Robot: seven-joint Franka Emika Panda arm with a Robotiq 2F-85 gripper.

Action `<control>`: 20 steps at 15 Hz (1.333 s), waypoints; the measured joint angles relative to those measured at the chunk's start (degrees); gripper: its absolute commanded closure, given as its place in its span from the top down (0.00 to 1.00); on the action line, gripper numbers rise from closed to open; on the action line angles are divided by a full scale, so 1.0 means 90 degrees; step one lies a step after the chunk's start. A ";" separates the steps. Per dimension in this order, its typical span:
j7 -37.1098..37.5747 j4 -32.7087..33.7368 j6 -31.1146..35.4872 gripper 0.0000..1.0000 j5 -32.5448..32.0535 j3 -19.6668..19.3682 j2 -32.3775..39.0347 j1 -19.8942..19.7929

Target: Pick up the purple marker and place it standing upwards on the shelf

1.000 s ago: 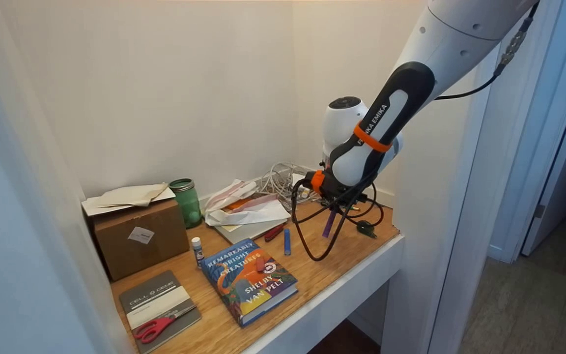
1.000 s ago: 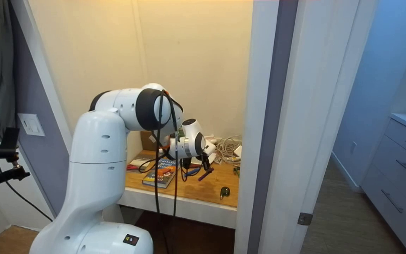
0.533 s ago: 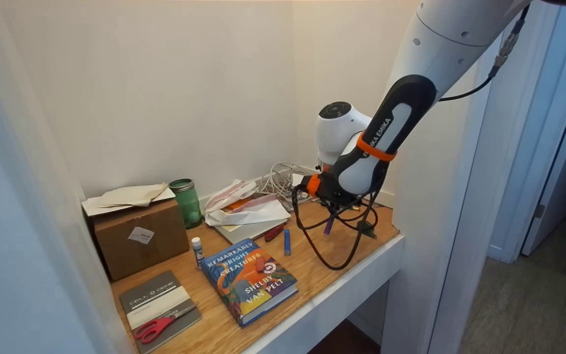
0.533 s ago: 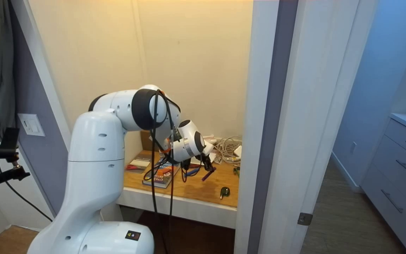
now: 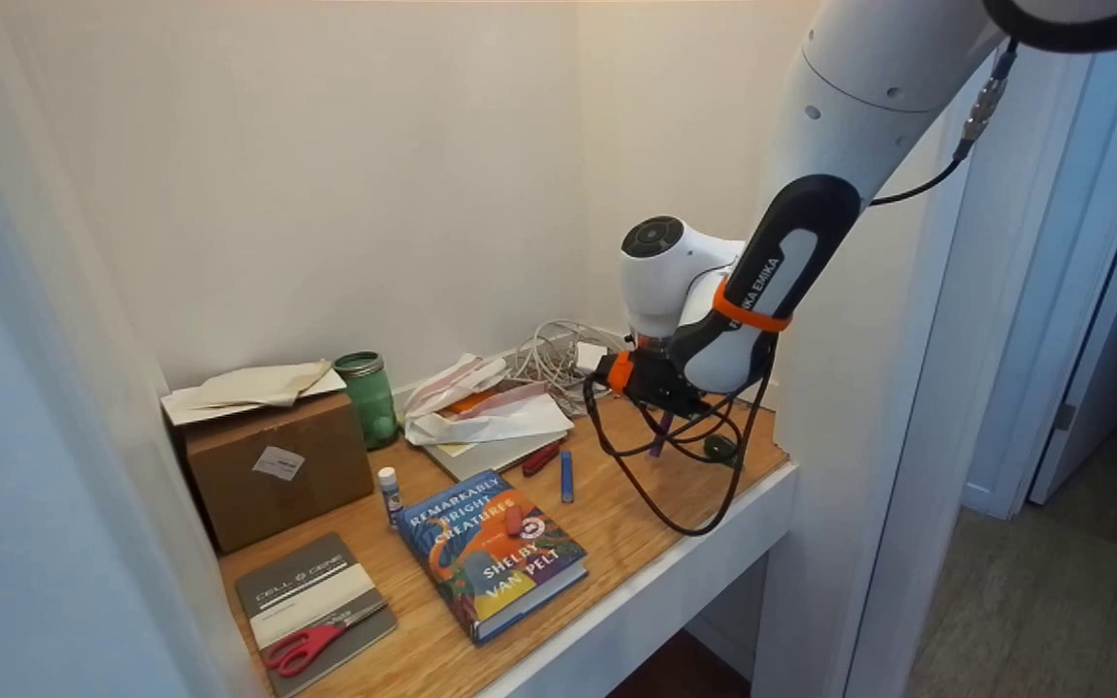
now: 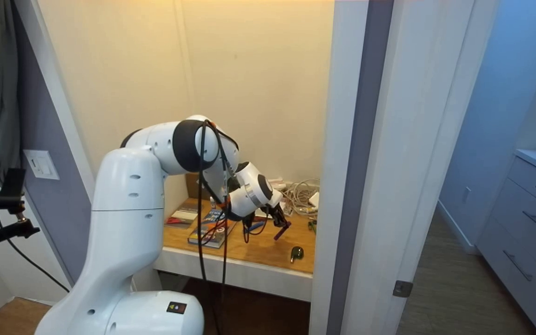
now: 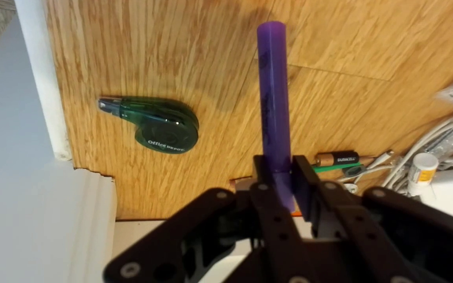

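My gripper [image 7: 279, 167] is shut on the purple marker [image 7: 274, 94] near one end, and the marker's long part sticks out past the fingertips in the wrist view. In an exterior view the marker [image 6: 282, 231] is tilted, its free end pointing down and to the left, under the gripper [image 6: 280, 222]. It also shows partly behind the arm's cables in an exterior view [image 5: 660, 436]. The shelf's wooden board [image 5: 607, 548] lies below it; it also shows in the wrist view [image 7: 151, 51]. I cannot tell whether the marker's free end touches the board.
A dark green correction tape [image 7: 165, 127] lies near the shelf's front edge beside the marker. A blue stick [image 5: 567, 477], a colourful book [image 5: 495, 557] and a paper bag [image 5: 491, 424] lie further left. White cables [image 5: 549, 359] and a battery [image 7: 336, 158] lie towards the back.
The gripper has shifted a little to the right with the marker, towards the correction tape. The wrist has tipped and the marker stands somewhat steeper. The forearm has come lower.
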 measured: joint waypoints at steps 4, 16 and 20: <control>0.0707 0.0092 -0.0159 0.04 -0.0646 -0.0085 0.0080 0.0034; 0.2861 0.0543 -0.1740 0.04 -0.2895 0.0984 0.0142 -0.0656; 0.3115 0.0654 -0.2210 0.04 -0.3307 0.1647 0.0149 -0.1206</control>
